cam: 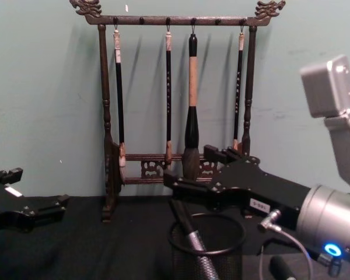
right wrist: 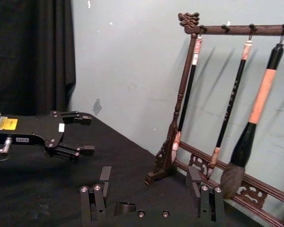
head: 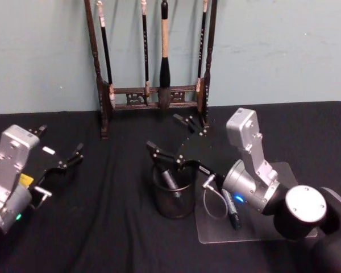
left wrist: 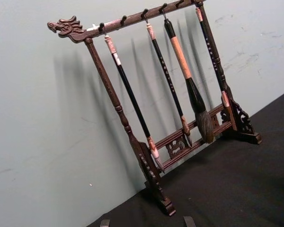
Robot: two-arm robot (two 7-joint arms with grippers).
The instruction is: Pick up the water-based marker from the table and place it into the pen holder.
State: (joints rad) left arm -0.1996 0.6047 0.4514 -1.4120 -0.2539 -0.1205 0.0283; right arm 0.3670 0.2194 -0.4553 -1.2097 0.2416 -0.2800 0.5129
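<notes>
At the near right of the table (head: 102,227), you find a clear mat (head: 216,230) with a dark pen (head: 232,209) lying on it, just beside the right arm's wrist. Just left of the mat stands the pen holder (head: 173,202) — the water-based marker (head: 170,179) is already inside it, leaning, with its upper end above the rim. Directly above the holder, the right gripper (head: 162,132) hangs with its fingers spread wide and grips nothing. At the left side of the table, the left gripper (head: 59,142) rests idle — likewise spread open and empty. Against the far wall stands the wooden brush rack (head: 153,96), with four calligraphy brushes (head: 164,57) hung from it.
</notes>
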